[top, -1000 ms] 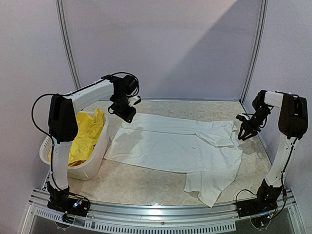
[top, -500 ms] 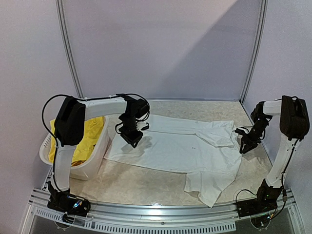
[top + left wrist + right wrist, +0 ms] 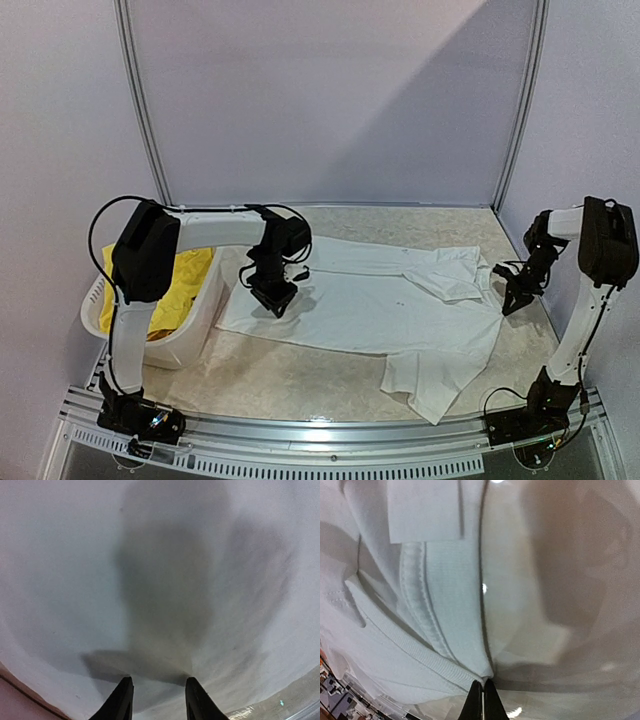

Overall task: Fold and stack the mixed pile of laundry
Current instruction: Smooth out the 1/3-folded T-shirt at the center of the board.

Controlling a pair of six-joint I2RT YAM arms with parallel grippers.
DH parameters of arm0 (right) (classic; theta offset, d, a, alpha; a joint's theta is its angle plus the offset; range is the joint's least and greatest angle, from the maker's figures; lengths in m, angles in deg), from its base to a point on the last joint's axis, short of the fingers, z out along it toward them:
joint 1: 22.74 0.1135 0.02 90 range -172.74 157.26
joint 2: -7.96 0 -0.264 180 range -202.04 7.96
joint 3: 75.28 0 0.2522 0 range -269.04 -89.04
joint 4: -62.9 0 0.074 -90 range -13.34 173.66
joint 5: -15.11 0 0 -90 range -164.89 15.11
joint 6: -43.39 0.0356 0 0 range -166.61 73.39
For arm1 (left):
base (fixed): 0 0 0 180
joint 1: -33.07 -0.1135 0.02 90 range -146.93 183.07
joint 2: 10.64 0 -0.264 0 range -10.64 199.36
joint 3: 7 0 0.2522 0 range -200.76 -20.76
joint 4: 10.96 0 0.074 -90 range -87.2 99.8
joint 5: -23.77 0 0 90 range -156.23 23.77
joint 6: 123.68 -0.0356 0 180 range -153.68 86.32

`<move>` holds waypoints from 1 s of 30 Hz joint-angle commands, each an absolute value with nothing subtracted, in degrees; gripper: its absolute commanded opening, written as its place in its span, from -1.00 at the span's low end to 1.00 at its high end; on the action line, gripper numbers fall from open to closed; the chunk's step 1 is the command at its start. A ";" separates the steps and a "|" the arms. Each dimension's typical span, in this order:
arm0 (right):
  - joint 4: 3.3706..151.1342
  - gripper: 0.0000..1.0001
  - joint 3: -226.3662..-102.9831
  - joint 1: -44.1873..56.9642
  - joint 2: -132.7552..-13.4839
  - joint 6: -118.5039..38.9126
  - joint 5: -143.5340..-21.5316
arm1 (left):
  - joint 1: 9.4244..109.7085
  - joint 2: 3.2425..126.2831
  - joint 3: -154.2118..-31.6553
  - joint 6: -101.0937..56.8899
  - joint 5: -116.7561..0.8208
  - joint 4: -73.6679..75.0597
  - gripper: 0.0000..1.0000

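Observation:
A white T-shirt [image 3: 370,300] lies spread flat across the table, one sleeve hanging toward the front edge. My left gripper [image 3: 277,300] hovers low over the shirt's left part. In the left wrist view its jaws [image 3: 157,685] stand apart above plain white cloth [image 3: 75,580], with nothing between them. My right gripper [image 3: 510,300] is at the shirt's right edge. The right wrist view shows it [image 3: 483,685] shut on a pinch of the shirt's ribbed edge [image 3: 445,595]. Bright yellow shorts [image 3: 175,280] lie in the basket at the left.
A white slotted plastic basket [image 3: 195,335] stands at the table's left side, close to the shirt's left edge. The beige marbled tabletop [image 3: 300,385] shows in front of the shirt. A metal rail [image 3: 320,440] runs along the near edge.
My left gripper has moved from the shirt's back-left corner forward over its left part, its jaws narrowing. The right gripper has dropped to the shirt's right edge and closed on it.

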State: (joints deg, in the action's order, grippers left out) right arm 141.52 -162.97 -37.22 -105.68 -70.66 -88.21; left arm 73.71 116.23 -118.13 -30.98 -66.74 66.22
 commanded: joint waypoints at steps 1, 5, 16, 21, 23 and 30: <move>140.29 -1.00 -164.80 -43.41 -105.34 -70.62 -81.75 | 76.47 112.85 -117.19 -29.28 -65.26 64.34 -0.27; 140.64 -1.00 -165.81 -45.89 -103.99 -72.16 -79.50 | 77.30 111.70 -116.98 -28.65 -65.10 63.73 -0.24; 141.77 -0.41 -178.12 -44.30 -103.24 -71.15 -86.01 | 76.96 111.80 -115.74 -28.20 -65.96 60.40 -0.20; 141.16 -0.45 -186.14 -42.25 -107.74 -68.29 -90.35 | 74.02 114.92 -124.02 -26.19 -65.70 59.32 -0.20; 140.62 -0.49 -190.27 -41.44 -110.90 -67.15 -91.41 | 72.20 116.72 -130.03 -24.61 -65.83 58.82 -0.18; 141.48 -0.73 -202.57 -38.87 -122.13 -64.19 -90.93 | 66.26 129.78 -155.54 -21.85 -65.53 61.06 -0.19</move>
